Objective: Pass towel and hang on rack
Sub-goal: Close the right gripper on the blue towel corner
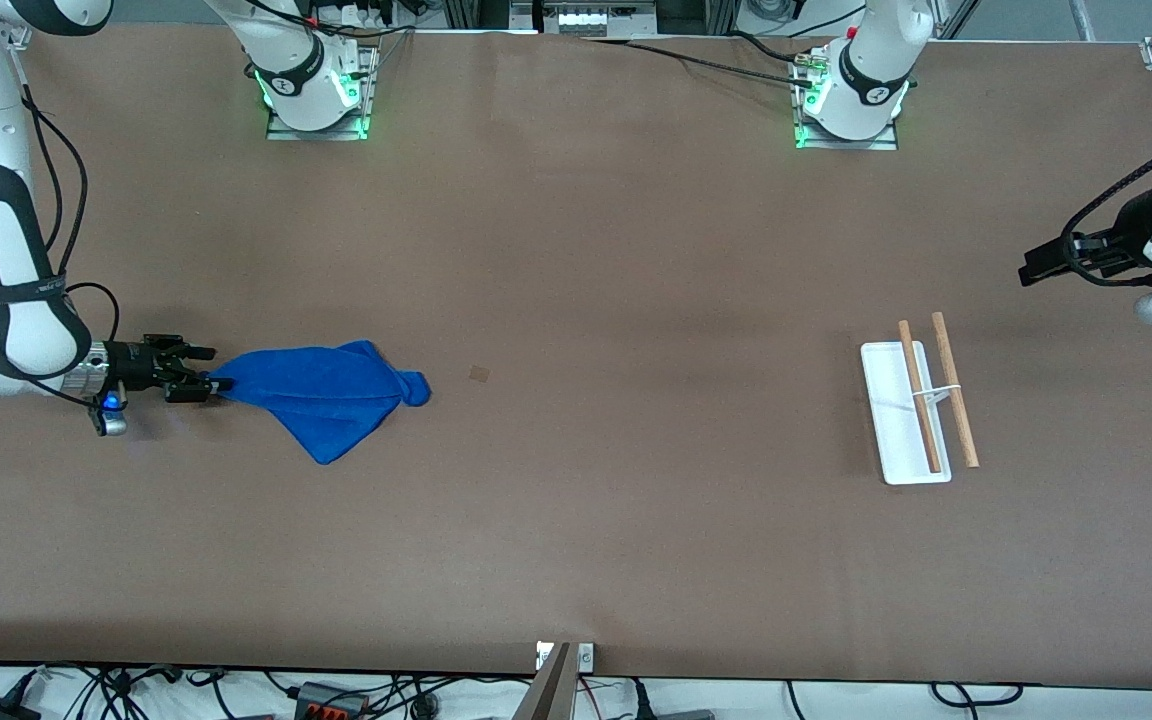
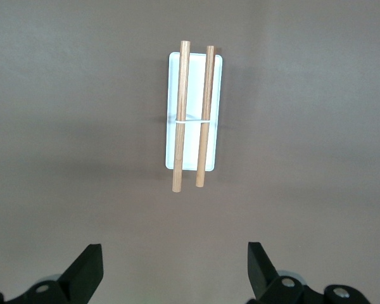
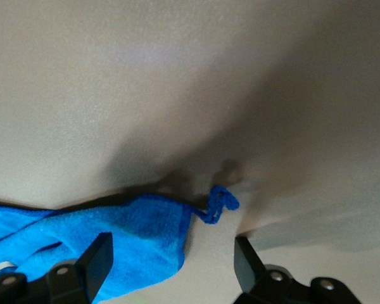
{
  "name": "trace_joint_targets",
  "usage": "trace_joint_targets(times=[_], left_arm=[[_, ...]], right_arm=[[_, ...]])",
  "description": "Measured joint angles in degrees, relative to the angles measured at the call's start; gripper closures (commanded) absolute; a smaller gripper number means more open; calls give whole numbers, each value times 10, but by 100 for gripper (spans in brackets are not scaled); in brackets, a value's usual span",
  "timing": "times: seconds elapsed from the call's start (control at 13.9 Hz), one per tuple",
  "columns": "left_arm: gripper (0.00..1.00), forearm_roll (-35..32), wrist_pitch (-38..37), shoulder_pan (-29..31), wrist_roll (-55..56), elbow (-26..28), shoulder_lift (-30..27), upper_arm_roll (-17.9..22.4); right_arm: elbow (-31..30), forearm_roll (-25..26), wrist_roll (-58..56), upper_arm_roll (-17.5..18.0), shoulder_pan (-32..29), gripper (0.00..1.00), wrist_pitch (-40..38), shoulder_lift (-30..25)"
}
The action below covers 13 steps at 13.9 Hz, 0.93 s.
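The blue towel lies crumpled on the table toward the right arm's end. My right gripper is low at the towel's corner, open, with its fingers either side of the cloth edge. In the right wrist view the towel lies between the open fingers of the gripper, and its small loop sticks out on the table. The rack, a white base with two wooden rods, stands toward the left arm's end. My left gripper is raised, open and empty; the left wrist view shows the gripper and the rack below.
The brown table is bare between the towel and the rack, apart from a small dark mark. The arm bases stand along the table's edge farthest from the front camera.
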<state>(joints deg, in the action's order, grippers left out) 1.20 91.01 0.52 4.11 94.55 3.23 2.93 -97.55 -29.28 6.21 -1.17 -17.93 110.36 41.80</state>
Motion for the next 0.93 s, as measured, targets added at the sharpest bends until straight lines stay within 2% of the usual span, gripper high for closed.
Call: trace_joint_targets(times=[0.36, 0.43, 0.79, 0.93], left_arm=[[0, 0, 0, 1, 0, 0, 0, 0], [0, 0, 0, 1, 0, 0, 0, 0], [0, 0, 0, 1, 0, 0, 0, 0], [0, 0, -1, 1, 0, 0, 0, 0]], right_arm=[[0, 0, -33, 5, 0, 92, 3, 1], [0, 0, -40, 5, 1, 99, 4, 2], [16, -2, -76, 11, 3, 100, 2, 4], [39, 0, -89, 13, 11, 100, -27, 2]])
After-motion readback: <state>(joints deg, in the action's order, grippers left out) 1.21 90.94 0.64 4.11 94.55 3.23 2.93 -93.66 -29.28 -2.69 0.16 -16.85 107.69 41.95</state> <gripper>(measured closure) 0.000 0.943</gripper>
